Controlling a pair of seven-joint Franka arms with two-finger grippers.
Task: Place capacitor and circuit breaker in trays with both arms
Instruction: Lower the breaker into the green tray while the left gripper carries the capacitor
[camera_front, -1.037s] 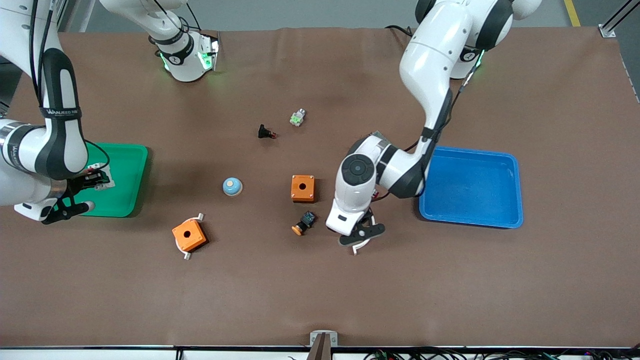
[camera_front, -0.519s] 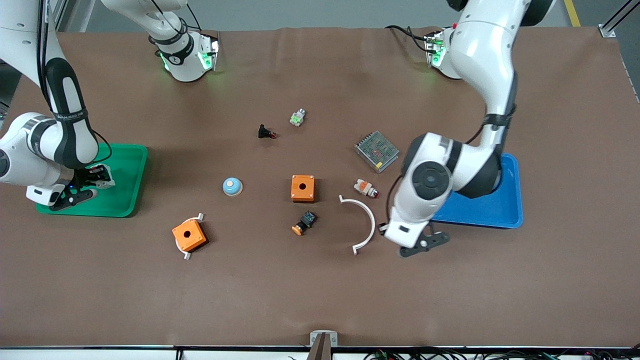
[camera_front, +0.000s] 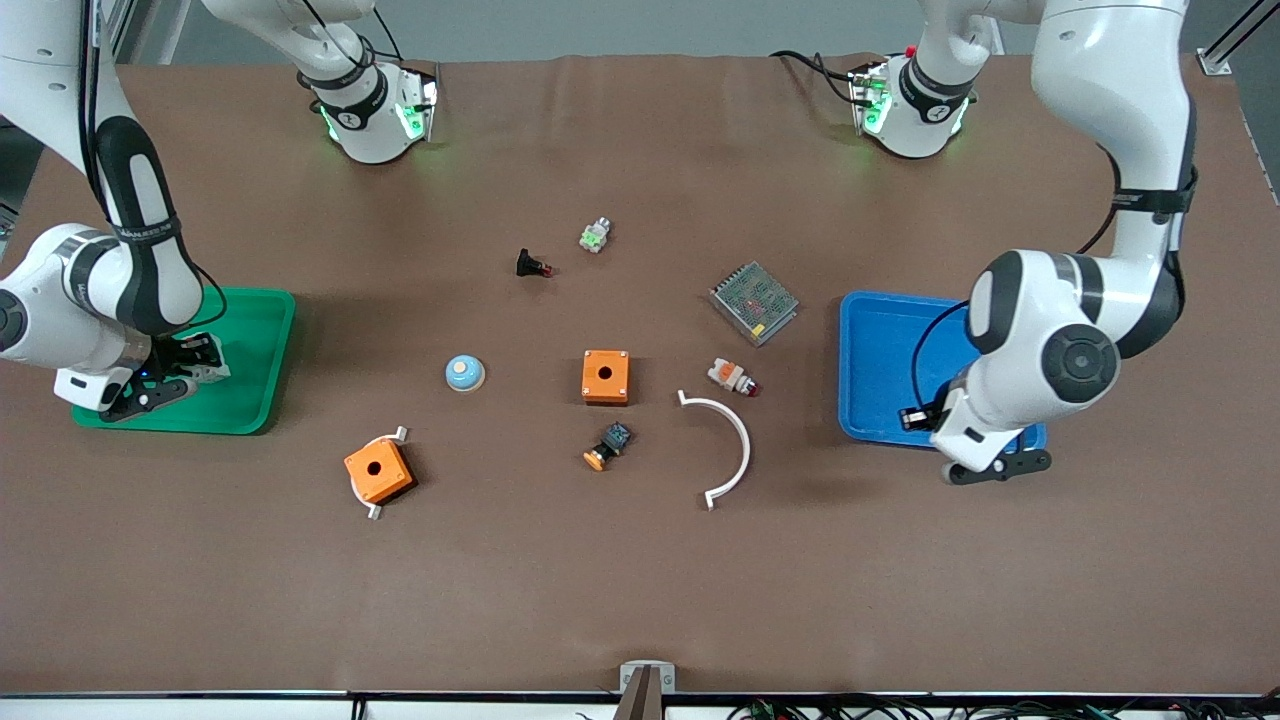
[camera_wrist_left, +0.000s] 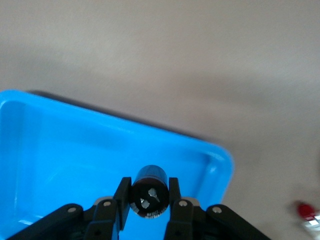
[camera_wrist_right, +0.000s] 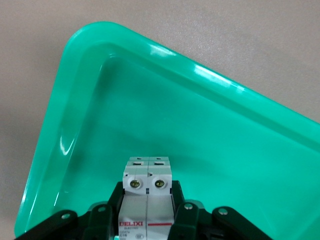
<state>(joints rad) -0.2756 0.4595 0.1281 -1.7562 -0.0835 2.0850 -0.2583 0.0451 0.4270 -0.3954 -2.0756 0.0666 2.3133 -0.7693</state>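
Note:
My left gripper (camera_front: 918, 417) is shut on the capacitor (camera_wrist_left: 150, 200), a stubby black cylinder with whitish spots on its end. It holds it over the corner of the blue tray (camera_front: 880, 340) nearest the front camera; the tray's rim also shows in the left wrist view (camera_wrist_left: 75, 145). My right gripper (camera_front: 195, 362) is shut on the circuit breaker (camera_wrist_right: 147, 200), a white-grey block with two screws and red lettering. It holds it low over the green tray (camera_front: 250, 400), whose floor fills the right wrist view (camera_wrist_right: 150, 110). The breaker's red levers are hidden.
Between the trays lie two orange boxes (camera_front: 605, 376) (camera_front: 378, 470), a white curved strip (camera_front: 735, 445), a black push-button with an orange cap (camera_front: 608, 445), a blue dome (camera_front: 464, 373), a metal mesh unit (camera_front: 754, 301), a white-and-orange part (camera_front: 731, 376) and a black red-tipped part (camera_front: 531, 265).
My left arm has swung from the white curved strip at mid-table to the blue tray, carrying the capacitor. My right gripper came down and moved sideways over the green tray.

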